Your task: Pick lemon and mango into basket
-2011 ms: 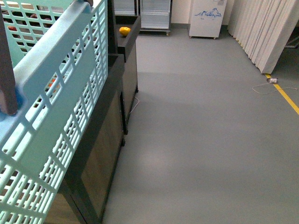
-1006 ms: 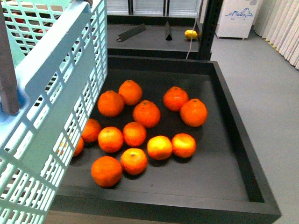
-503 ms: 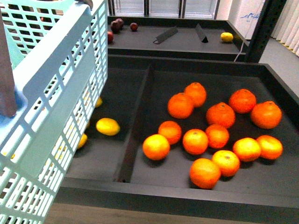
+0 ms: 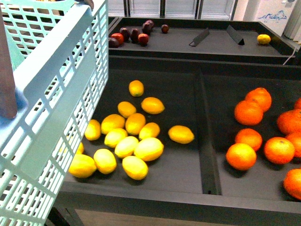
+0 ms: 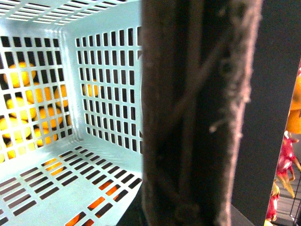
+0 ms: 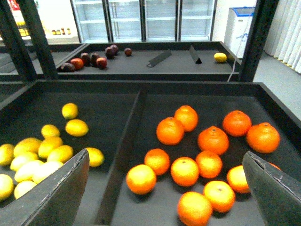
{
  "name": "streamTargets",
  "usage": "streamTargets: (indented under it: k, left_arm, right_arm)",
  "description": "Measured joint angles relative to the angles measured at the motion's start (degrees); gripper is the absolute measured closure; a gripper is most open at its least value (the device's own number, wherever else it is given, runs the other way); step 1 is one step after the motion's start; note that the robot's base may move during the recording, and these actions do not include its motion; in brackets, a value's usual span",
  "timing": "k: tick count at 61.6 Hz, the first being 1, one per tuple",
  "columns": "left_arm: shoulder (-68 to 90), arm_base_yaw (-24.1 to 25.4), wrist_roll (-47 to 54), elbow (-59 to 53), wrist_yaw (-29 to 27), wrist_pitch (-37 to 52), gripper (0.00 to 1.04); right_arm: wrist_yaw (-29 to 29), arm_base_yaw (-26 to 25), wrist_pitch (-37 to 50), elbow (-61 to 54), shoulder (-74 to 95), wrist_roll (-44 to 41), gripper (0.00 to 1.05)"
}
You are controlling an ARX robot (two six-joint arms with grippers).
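Right tool (image 6: 165,155) spread wide, left tool unseen, slotted turquoise basket (image 4: 61,94), smooth oval lemons (image 4: 148,149)

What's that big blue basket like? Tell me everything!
The basket is light turquoise plastic, its walls and floor full of little slots. A brown handle crosses it, fuzzy up close. It is up high on the left and looks tilted, in front of the dark tray of lemons, which show through the slots. No fruit shows inside. What holds it is hidden.
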Motion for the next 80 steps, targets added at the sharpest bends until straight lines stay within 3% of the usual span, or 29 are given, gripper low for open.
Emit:
streamTargets:
  k: [80]
  left_arm:
    - [-0.1,0.6,1.5,0.0,-1.7,0.0,1.00]
  right_arm:
    - [-0.3,0.0,0.0,0.0,0.0,0.0,0.09]
